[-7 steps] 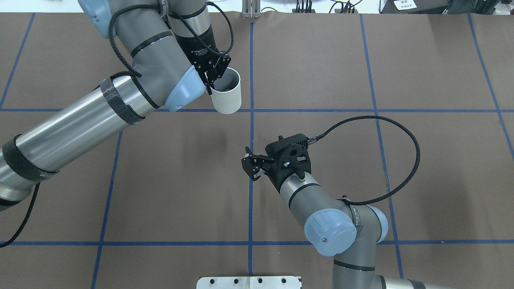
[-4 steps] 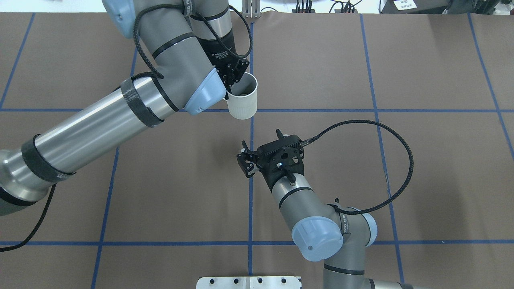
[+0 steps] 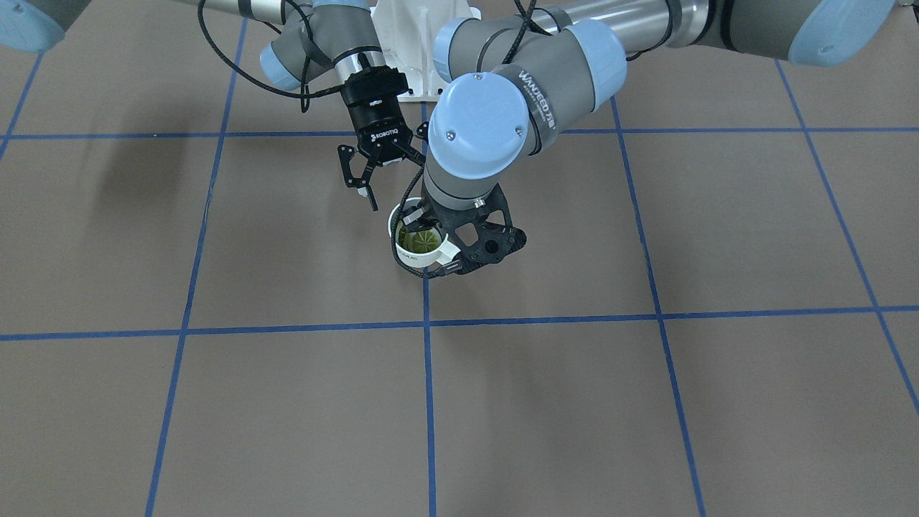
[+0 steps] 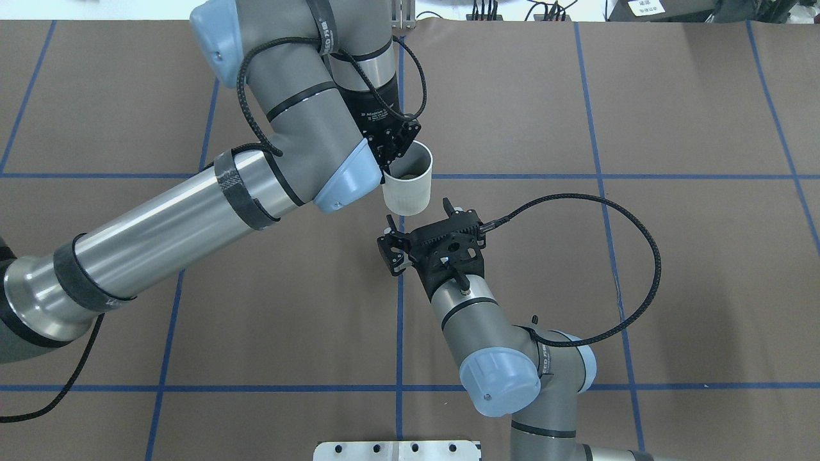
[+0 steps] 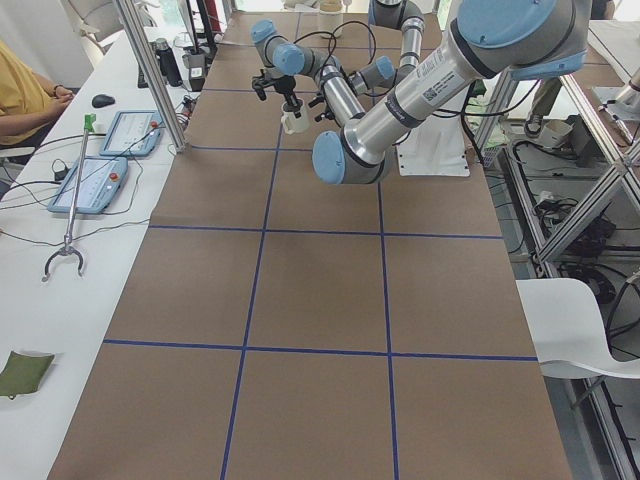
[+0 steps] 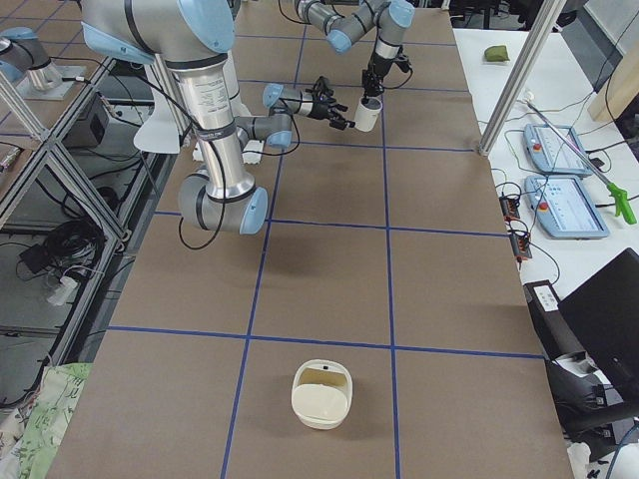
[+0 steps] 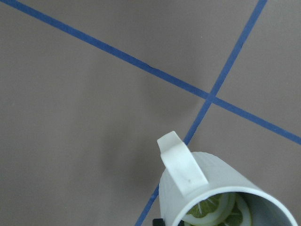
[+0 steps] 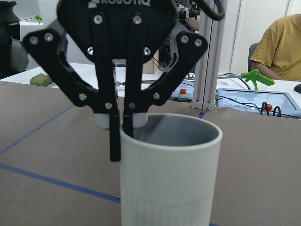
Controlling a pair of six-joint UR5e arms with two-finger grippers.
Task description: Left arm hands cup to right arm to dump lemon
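Observation:
My left gripper (image 4: 389, 161) is shut on the near rim of the off-white cup (image 4: 407, 187), one finger inside and one outside, as the right wrist view (image 8: 121, 141) shows. The cup (image 8: 169, 174) hangs upright above the table. The lemon (image 3: 418, 238) lies in its bottom and also shows in the left wrist view (image 7: 211, 214), beside the cup's handle (image 7: 181, 165). My right gripper (image 3: 393, 192) is open and empty. It points at the cup's side from the robot's side, a short gap away (image 4: 418, 221).
A white lidded container (image 6: 321, 394) sits on the brown mat towards the table's right end. An operator in yellow (image 5: 20, 100) sits beyond the far edge, by pendants (image 5: 100, 170) and a metal post (image 5: 150, 70). A metal plate (image 4: 397, 450) is at the robot's edge.
My left arm has carried the cup to the right and nearer the robot. My right gripper has barely moved, still open, and the gap between them has shrunk.

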